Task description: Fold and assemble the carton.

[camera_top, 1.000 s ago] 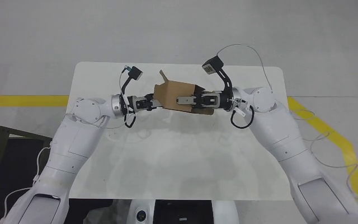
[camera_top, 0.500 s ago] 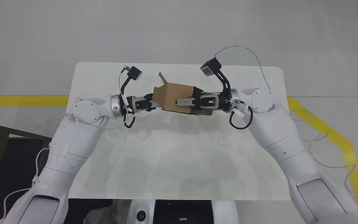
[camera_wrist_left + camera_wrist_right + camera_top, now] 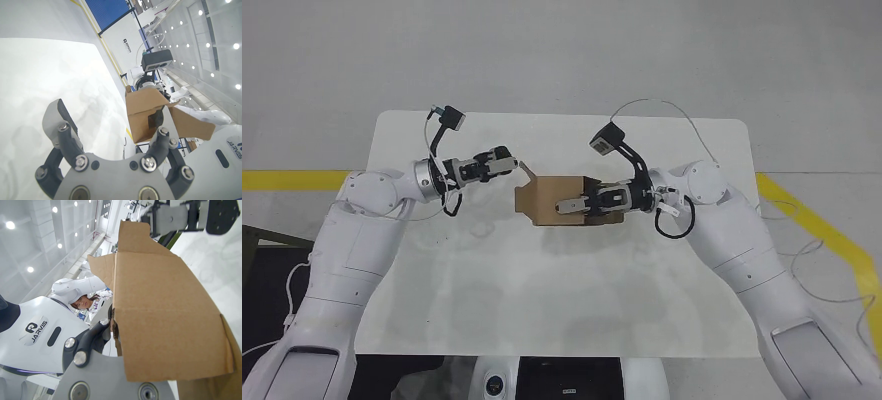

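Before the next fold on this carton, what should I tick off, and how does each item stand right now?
1. Right gripper grips the carton: ok.
2. Left gripper open and empty: ok.
3. Left gripper apart from the carton: ok, a gap shows in the top view.
4. End flap facing the left gripper folded in: not ok, it sticks out.
5. Carton over the table: ok.
6. Flaps at the right gripper's end closed: cannot tell.

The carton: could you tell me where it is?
Top view: the carton is over the table's middle, held by the right gripper, the left gripper just beyond its left end.
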